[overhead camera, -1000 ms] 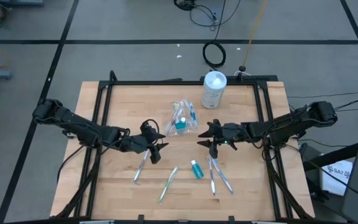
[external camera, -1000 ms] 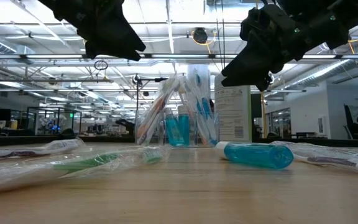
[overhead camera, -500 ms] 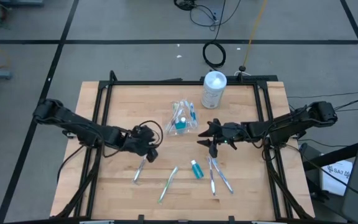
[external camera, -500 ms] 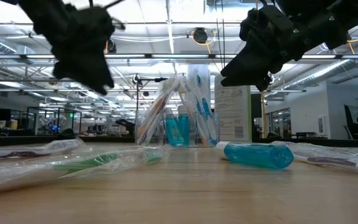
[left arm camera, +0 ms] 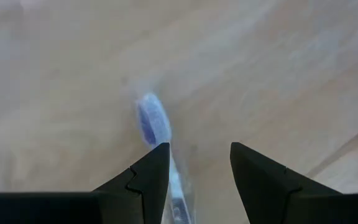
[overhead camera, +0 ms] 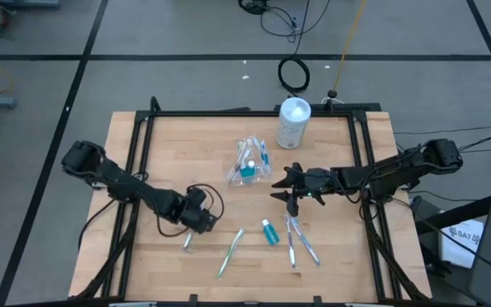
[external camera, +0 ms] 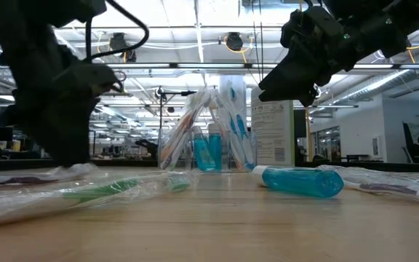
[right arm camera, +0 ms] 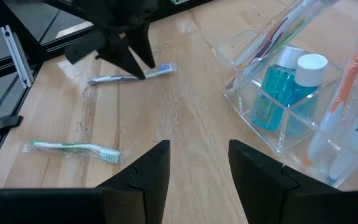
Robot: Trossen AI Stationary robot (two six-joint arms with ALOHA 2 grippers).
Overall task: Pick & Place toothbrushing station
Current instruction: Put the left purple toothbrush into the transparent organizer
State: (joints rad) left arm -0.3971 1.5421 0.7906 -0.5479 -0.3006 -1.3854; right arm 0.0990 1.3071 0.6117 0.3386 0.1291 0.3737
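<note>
**Left gripper down over wrapped toothbrush, nothing grasped**

Left gripper (overhead camera: 196,223) sits low at the wooden table (overhead camera: 160,264), fingers (left arm camera: 148,177) spread, straddling the blue-headed toothbrush in clear wrap (left arm camera: 153,124). The shaft lies just beside one finger; contact can't be confirmed, and there's no clamp on it. From above, only that brush's tail end shows (overhead camera: 187,244) past the gripper.

Right gripper (overhead camera: 290,198) hangs above the table near centre, fingers (right arm camera: 145,171) apart, holding nothing. The clear plastic organiser with teal bottles and toothbrushes (overhead camera: 250,162) is just beside it.

Loose on the table: green wrapped toothbrush (overhead camera: 231,251), small teal bottle (overhead camera: 269,232), two more wrapped brushes (overhead camera: 300,243). White cylindrical canister (overhead camera: 293,123) at the far edge.
</note>
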